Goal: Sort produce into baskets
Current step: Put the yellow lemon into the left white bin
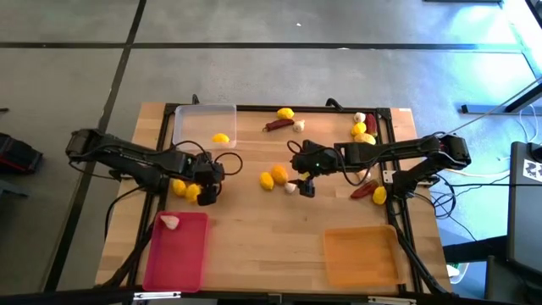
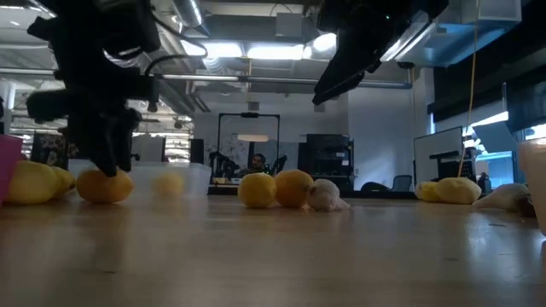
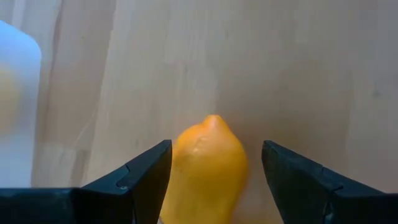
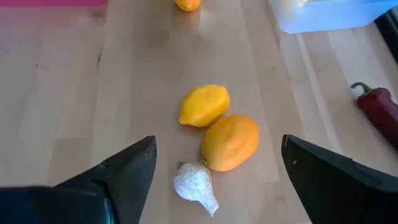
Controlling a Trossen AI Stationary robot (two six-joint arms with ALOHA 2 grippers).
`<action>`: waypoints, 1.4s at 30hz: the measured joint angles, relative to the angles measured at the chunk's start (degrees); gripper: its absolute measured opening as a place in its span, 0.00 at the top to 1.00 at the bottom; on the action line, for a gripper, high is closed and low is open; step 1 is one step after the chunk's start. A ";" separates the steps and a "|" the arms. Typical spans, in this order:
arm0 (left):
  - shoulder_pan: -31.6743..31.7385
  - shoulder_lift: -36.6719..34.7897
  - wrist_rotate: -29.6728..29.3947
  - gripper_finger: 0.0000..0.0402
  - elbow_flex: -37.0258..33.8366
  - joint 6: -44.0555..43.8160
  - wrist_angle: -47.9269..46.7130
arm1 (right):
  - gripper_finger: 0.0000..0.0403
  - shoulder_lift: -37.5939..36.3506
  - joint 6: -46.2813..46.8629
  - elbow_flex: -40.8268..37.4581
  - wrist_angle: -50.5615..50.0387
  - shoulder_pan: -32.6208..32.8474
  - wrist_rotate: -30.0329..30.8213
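Note:
My left gripper (image 1: pixel 207 190) stands open, pointing steeply down at the table's left. Its fingers stand on either side of an orange-yellow lemon (image 3: pixel 208 171) that lies on the wood. Two more lemons (image 1: pixel 179 187) lie just to its left. My right gripper (image 1: pixel 305 183) hangs open above the table's middle, over a garlic bulb (image 4: pixel 196 185), an orange lemon (image 4: pixel 230 142) and a yellow lemon (image 4: pixel 204 104). The clear basket (image 1: pixel 182 127) holds one lemon (image 1: pixel 220 138). In the pink basket (image 1: pixel 182 263) lies one garlic bulb (image 1: pixel 170 222). The orange basket (image 1: pixel 360 258) is at the near right. My left gripper comes at the lemon from above, its fingers astride the lemon's width. One finger (image 3: pixel 146 177) stands right against the lemon's side and the other keeps a gap. Whether the near finger touches the lemon, I cannot tell. The lemon lies on the table.
At the far edge lie a lemon (image 1: pixel 285 113), a chili (image 1: pixel 278 124) and a garlic bulb (image 1: pixel 298 126). More lemons, garlic and a chili (image 1: pixel 371 123) crowd the far right corner. A chili (image 1: pixel 364 190) and a lemon (image 1: pixel 378 195) lie under the right arm.

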 joint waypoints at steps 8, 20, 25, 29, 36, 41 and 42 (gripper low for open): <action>2.52 0.00 -2.72 0.39 -0.36 4.18 0.82 | 0.16 0.02 -1.31 0.00 1.49 0.00 0.51; 5.12 0.09 2.86 0.39 2.58 0.29 -0.76 | 0.16 0.04 -1.40 0.00 1.50 -0.04 0.50; 5.08 0.09 2.83 0.39 7.83 -4.35 -10.05 | 0.16 0.04 -1.50 0.00 1.51 -0.04 0.50; 5.43 0.29 2.67 0.39 8.00 -6.04 -15.34 | 0.16 0.04 -1.49 0.00 1.50 -0.04 0.50; 4.89 4.40 2.86 0.39 7.99 -7.06 -16.46 | 0.16 0.04 -1.46 0.00 1.11 -0.04 0.52; 4.96 9.47 3.62 0.39 7.99 -5.76 -16.88 | 0.16 0.04 -1.47 0.00 0.85 -0.02 0.50; 4.96 10.33 3.80 0.39 7.99 -5.10 -16.42 | 0.16 0.04 -1.51 0.00 0.91 -0.02 0.50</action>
